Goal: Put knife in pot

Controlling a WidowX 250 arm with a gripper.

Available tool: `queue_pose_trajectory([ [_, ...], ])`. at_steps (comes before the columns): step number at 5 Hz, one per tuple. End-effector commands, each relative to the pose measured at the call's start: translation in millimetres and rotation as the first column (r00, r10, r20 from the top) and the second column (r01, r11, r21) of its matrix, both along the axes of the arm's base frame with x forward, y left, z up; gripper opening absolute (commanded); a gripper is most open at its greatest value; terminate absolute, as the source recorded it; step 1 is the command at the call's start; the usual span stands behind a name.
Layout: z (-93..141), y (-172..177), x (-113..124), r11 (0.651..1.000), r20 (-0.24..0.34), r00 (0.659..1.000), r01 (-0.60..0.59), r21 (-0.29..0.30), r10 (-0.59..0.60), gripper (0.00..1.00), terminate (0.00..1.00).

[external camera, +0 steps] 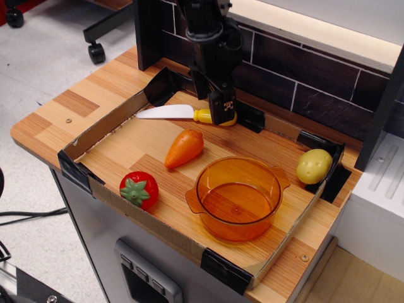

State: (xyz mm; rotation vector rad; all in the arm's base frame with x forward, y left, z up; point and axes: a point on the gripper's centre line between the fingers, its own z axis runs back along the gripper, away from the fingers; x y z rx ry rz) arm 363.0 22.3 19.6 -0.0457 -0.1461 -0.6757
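The knife (169, 112) lies flat at the back of the cardboard tray (100, 130), white blade pointing left, yellow handle to the right. My black gripper (221, 113) points down onto the yellow handle, and its front finger (221, 106) covers the handle's middle. The gripper is open and does not grip the handle. The orange translucent pot (238, 197) stands empty at the front right of the tray, well apart from the knife and the gripper.
An orange carrot (184, 148) lies between the knife and the pot. A red strawberry (139, 189) sits at the front left and a yellow potato (314, 166) at the right. A dark tiled wall (303, 82) rises behind the tray.
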Motion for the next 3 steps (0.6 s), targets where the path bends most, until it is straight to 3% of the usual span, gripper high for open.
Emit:
queue_pose_trajectory([
  [1, 2.3, -8.5, 10.8, 1.0, 0.046, 0.999, 0.002, 0.028, -0.003, 1.0, 0.0],
  [3, -7.0, -14.6, 9.9, 0.999, 0.029, 0.999, 0.029, 0.036, -0.03, 1.0, 0.0],
])
